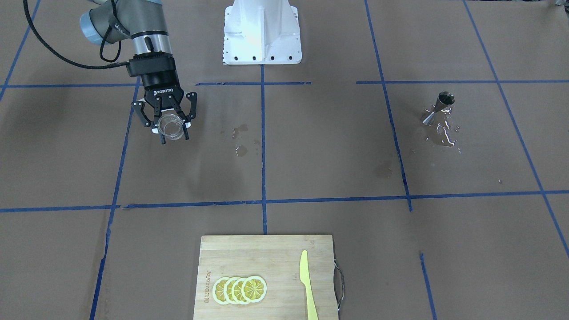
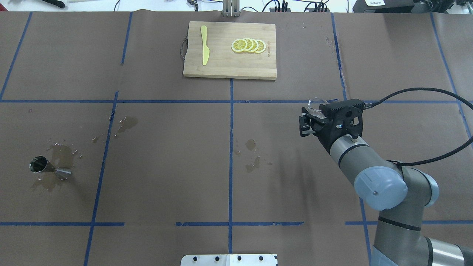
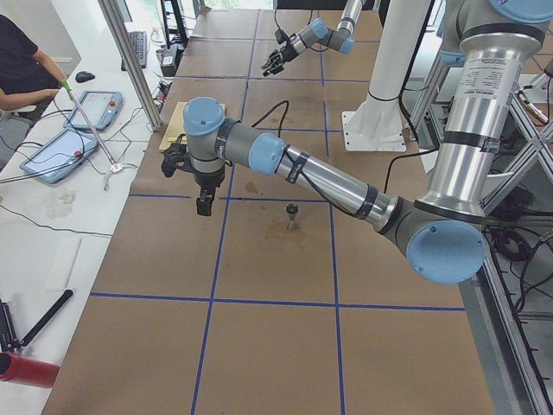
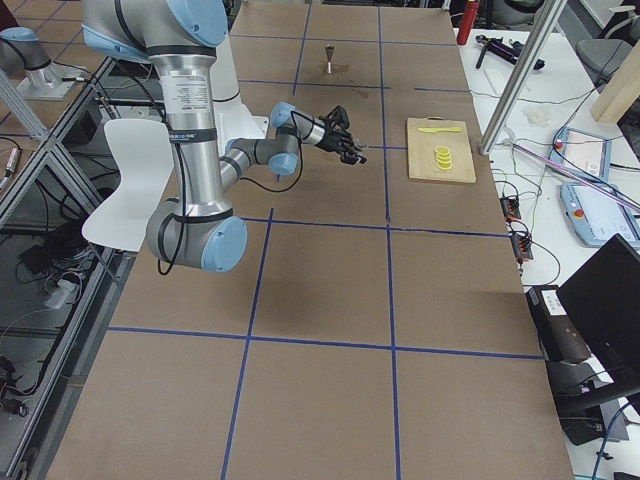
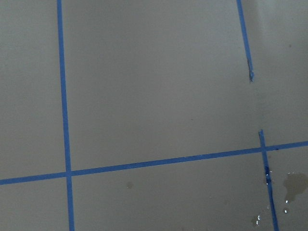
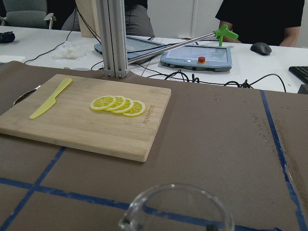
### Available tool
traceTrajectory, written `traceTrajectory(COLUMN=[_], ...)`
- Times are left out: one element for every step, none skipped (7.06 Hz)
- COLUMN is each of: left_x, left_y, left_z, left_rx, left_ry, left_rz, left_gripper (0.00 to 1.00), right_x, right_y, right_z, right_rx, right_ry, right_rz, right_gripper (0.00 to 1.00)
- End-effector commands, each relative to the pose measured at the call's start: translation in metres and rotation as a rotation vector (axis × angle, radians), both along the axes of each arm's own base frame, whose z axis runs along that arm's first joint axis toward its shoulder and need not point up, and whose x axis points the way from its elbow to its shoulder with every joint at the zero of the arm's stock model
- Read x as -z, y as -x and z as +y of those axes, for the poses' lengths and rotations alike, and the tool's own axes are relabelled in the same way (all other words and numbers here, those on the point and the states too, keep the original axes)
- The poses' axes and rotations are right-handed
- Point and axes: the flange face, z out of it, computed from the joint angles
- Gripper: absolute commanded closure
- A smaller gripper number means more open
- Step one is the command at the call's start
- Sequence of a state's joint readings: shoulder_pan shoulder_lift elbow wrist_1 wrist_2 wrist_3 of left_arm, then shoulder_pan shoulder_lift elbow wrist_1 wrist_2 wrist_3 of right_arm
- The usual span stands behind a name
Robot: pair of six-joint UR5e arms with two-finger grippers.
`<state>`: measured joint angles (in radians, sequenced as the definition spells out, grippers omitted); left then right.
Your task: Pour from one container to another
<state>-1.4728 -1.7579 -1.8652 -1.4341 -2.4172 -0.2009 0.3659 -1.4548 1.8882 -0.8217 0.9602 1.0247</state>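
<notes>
My right gripper [image 1: 174, 133] is shut on the container, a small clear glass beaker [image 1: 171, 125], and holds it above the table on my right side. The overhead view shows that gripper [image 2: 308, 120] with the beaker [image 2: 316, 105] in front of it. Only the beaker's rim [image 6: 178, 207] shows at the bottom of the right wrist view. The silver jigger [image 1: 438, 108] stands far off on my left side [image 2: 48, 168], in a puddle. My left gripper [image 3: 204, 206] hangs high over the table beyond the jigger [image 3: 292, 216]; I cannot tell whether it is open or shut.
Spilled liquid [image 1: 444, 135] lies around the jigger, and wet spots [image 1: 240, 133] mark the middle of the table. A wooden cutting board [image 1: 266, 258] at the far edge carries lemon slices [image 1: 240, 290] and a yellow knife [image 1: 307, 284]. People sit at a desk beyond that edge.
</notes>
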Motion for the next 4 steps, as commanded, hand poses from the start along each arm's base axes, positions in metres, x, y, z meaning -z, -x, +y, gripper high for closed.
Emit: traceTrajectory(left_x=[0.014,0.024,0.023,0.016], left_y=[-0.005,-0.005,-0.005,-0.005], left_z=[0.015,0.014,0.012,0.009], left_rx=[-0.011,-0.018,-0.015,-0.016], left_ry=[-0.019,-0.059,-0.072,-0.063], left_rz=[0.011,0.019,0.017,0.01], left_gripper=[0.0,0.0,0.0,0.0], right_x=[-0.079,-0.103,-0.149,-0.185], right_y=[-0.044,-0.055,-0.05,-0.047], right_z=[0.014,0.014,0.017,0.02], right_rx=[-0.033,-0.112,-0.162,-0.208], right_ry=[0.002,0.012,0.058,0.032], right_rz=[0.022,-0.035,-0.141,-0.131], right_gripper=[1.0,1.0,1.0,1.0])
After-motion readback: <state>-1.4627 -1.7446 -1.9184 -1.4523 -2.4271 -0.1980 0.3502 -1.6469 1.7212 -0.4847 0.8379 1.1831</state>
